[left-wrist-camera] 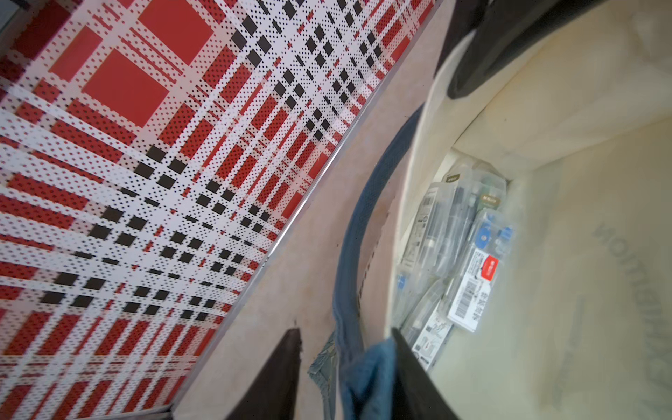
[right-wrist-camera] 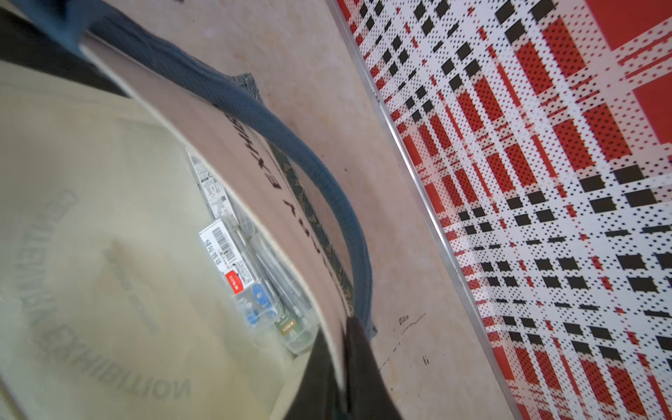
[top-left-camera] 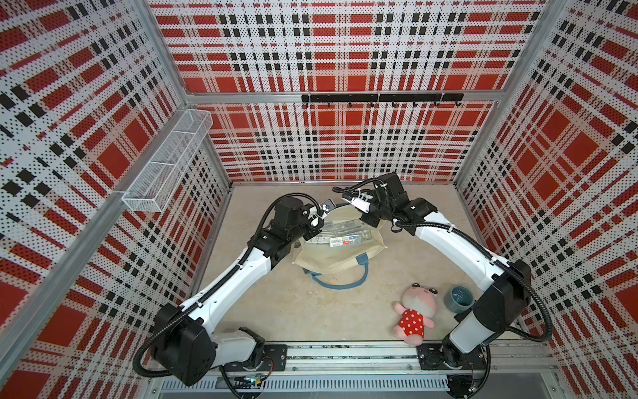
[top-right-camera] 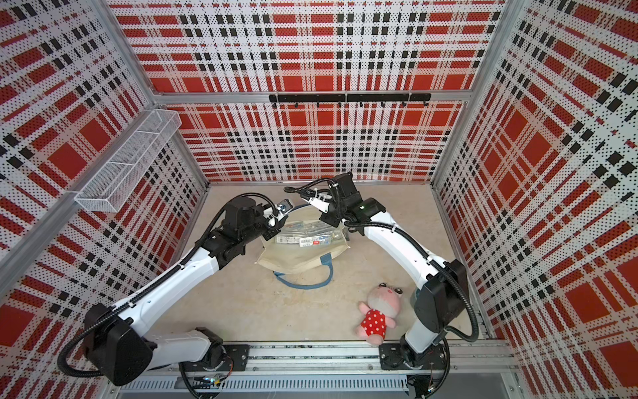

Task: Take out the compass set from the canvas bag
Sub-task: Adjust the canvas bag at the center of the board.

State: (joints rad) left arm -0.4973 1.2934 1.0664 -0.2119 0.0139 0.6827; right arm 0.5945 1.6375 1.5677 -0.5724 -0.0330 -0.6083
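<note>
Red, white and black plaid perforated walls (top-left-camera: 345,145) enclose a beige stone-look worktop (top-left-camera: 276,304). Toward its back middle lies a large cream canvas bag (top-left-camera: 331,257) with blue strap handles, its mouth gaping. Inside, the compass set (left-wrist-camera: 472,262), a clear plastic case with a red-and-white barcode label, rests among other clear packs. The right hand (right-wrist-camera: 347,327) is pinched tight on the bag's rim. The left hand (left-wrist-camera: 345,332) stands partly apart with a blue strap between its fingers, not visibly clamped. Near the front right lie a pink plush toy (top-left-camera: 416,309) in a red dotted dress and a blue-grey cup (top-left-camera: 461,298).
</note>
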